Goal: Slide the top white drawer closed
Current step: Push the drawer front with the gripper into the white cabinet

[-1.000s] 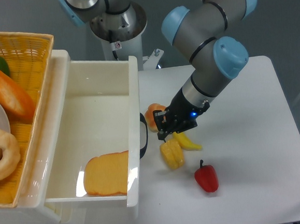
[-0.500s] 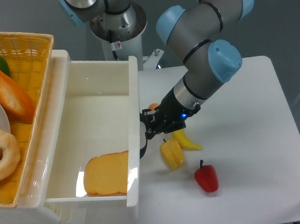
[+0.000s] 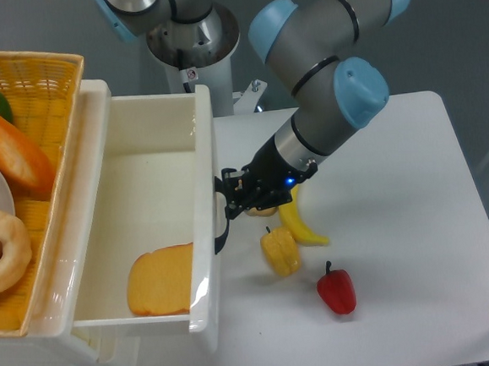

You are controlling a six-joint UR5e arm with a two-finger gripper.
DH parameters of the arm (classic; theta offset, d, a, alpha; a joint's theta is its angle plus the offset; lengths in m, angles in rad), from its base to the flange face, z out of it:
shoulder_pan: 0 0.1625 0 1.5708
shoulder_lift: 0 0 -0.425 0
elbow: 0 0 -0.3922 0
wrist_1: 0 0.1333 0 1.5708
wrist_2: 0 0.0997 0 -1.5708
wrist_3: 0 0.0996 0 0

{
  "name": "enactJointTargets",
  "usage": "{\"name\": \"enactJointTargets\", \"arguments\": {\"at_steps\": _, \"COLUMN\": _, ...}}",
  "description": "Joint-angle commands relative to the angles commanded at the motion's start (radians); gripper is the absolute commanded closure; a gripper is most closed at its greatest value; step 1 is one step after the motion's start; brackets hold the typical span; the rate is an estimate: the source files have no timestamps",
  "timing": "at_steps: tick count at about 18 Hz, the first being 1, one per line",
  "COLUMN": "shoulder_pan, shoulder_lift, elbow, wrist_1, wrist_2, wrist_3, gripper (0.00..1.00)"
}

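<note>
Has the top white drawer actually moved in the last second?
Yes. The top white drawer has slid left, toward the cabinet; its front panel now sits farther from the yellow pepper, with the gripper against it.

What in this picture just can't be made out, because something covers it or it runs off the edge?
- The pincer: shut, but its tips are hard to make out; dark against the drawer handle.
- The orange fruit: mostly hidden behind the pincer.
- The yellow wicker basket: cut off by the left edge, along with its food.
- The top white drawer: how far it still has to slide; the cabinet below is hidden.
</note>
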Motion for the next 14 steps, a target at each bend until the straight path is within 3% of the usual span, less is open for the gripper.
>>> {"name": "enactJointTargets", "arguments": {"at_steps": 14, "shoulder_pan": -0.064, "shoulder_lift": -0.011, "elbow": -0.018, "wrist_1": 0.008, "wrist_2": 0.002, "wrist_3": -0.006, "gripper": 1.00}}
